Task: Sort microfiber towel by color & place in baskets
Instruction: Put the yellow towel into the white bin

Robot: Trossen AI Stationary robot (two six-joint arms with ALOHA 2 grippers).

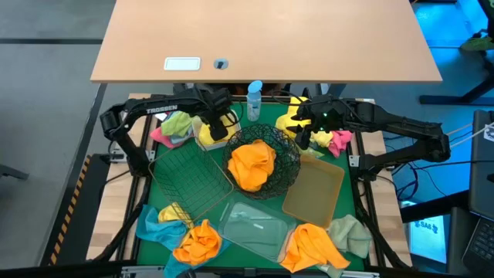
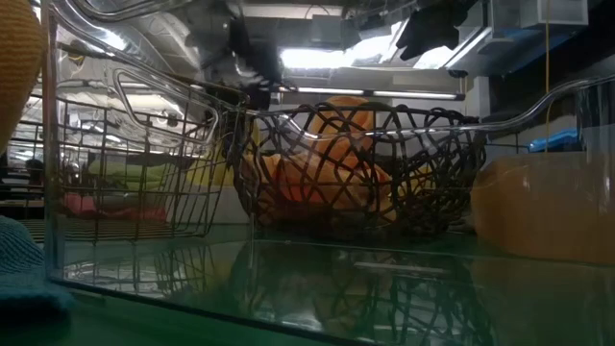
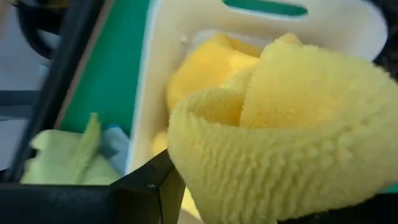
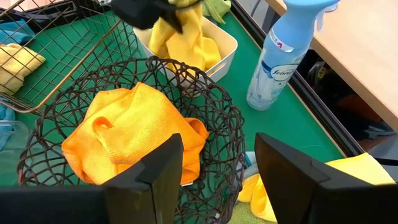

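Your left gripper (image 4: 152,12) is over the white tub (image 4: 214,53), a yellow towel (image 3: 292,143) bunched between its fingers and draping down into the tub; can't tell if it's gripped or released. No clear long axis, it's crumpled. Your right gripper (image 4: 217,180) is open, empty, above the black wire bowl (image 1: 289,166) holding an orange towel (image 1: 252,164).

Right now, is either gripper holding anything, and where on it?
Left gripper: yellow towel between its fingers over the white tub; grip unclear. Right gripper: open, empty.
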